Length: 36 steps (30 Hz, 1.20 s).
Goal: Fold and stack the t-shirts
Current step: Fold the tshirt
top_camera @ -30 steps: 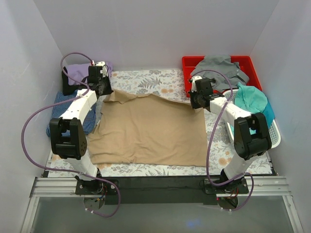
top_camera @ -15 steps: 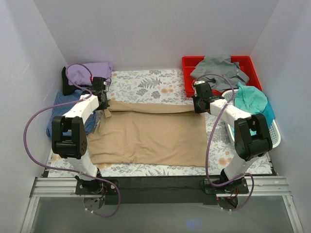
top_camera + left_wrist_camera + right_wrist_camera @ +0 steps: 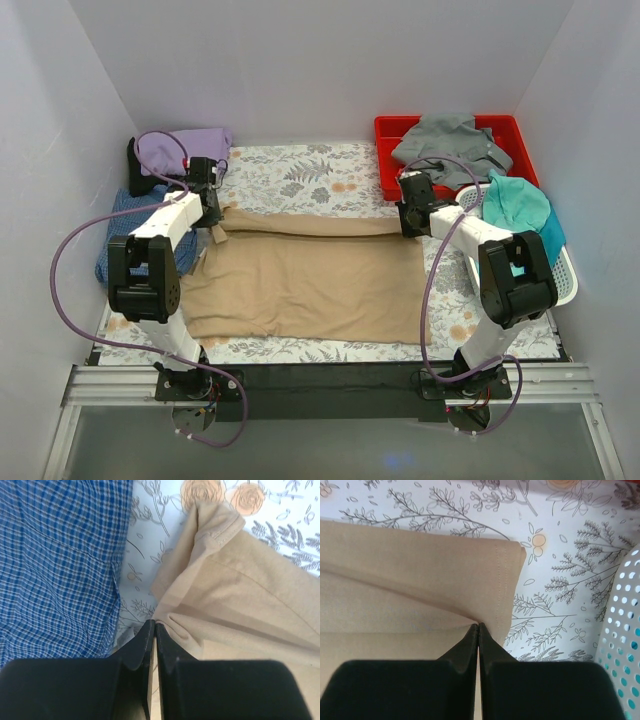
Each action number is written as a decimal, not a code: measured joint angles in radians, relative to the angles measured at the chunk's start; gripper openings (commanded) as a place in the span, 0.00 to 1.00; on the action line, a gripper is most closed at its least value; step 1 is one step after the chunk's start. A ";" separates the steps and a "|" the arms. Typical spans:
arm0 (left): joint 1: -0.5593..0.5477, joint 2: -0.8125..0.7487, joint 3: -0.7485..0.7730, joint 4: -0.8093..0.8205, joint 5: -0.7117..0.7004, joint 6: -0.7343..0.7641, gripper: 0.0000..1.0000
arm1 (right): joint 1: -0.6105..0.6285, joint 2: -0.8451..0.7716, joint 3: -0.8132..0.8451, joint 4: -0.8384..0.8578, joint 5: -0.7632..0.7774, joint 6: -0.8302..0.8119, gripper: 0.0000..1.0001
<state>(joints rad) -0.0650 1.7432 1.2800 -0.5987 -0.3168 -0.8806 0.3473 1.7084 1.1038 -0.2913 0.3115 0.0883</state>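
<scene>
Left hand (image 3: 154, 625) and right hand (image 3: 478, 625) are each clenched on a far corner of the tan shirt (image 3: 300, 275).
The left hand pinches the far-left corner and the right hand the far-right one. The tan shirt lies flat across the worktop (image 3: 300, 165), its far edge doubled over in a narrow band. A blue checked shirt (image 3: 125, 235) lies just beside its left edge, with a lavender shirt (image 3: 185, 148) beyond in the far-left corner. At far right a red bin (image 3: 385, 130) holds the grey shirt (image 3: 450, 140), and a white basket (image 3: 560, 285) beside it holds the teal shirt (image 3: 515, 205).

tan t-shirt (image 3: 310, 280) lies flat, far edge folded over; lavender (image 3: 203, 146), blue (image 3: 118, 235), grey (image 3: 450, 140), teal (image 3: 515, 205) ones bunched aside.
</scene>
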 measured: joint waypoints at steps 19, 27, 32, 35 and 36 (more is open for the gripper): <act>0.003 0.008 -0.056 -0.090 -0.003 -0.061 0.61 | 0.001 -0.011 -0.055 -0.055 0.070 0.046 0.37; 0.004 -0.004 0.064 -0.068 0.061 -0.048 0.61 | 0.001 -0.163 -0.030 -0.072 0.063 0.043 0.39; 0.004 -0.003 0.121 -0.026 0.190 -0.040 0.61 | 0.002 -0.158 0.003 -0.043 -0.047 0.041 0.39; 0.004 0.013 0.157 -0.021 0.248 -0.039 0.61 | 0.007 -0.120 0.015 -0.024 -0.114 0.042 0.38; 0.004 0.019 0.161 -0.018 0.260 -0.039 0.61 | 0.010 -0.096 0.022 -0.014 -0.142 0.043 0.38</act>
<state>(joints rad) -0.0612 1.7618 1.4414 -0.6170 -0.0566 -0.9199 0.3573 1.6127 1.1259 -0.3058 0.1699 0.1318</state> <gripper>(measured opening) 0.609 0.382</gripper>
